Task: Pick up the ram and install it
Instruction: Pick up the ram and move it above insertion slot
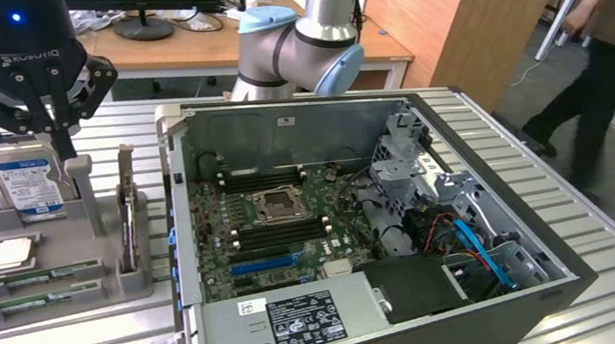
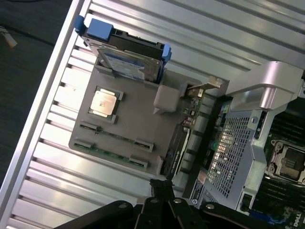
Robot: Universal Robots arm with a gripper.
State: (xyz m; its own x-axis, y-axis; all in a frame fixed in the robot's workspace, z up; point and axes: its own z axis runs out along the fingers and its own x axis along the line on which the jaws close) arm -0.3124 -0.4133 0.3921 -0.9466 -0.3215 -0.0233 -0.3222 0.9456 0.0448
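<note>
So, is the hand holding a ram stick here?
No, the shut hand holds nothing, and both ram sticks lie in the grey holder.

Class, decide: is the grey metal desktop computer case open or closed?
Open: the grey metal desktop computer case has no side panel on, so its green motherboard lies exposed.

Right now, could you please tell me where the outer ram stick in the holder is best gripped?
Probably mid-length on the ram stick, along its upper long edge, coming from straight above, with the end effector closing across its thin faces. It stands on edge in the grey holder, whose blocks cover both ends.
</note>
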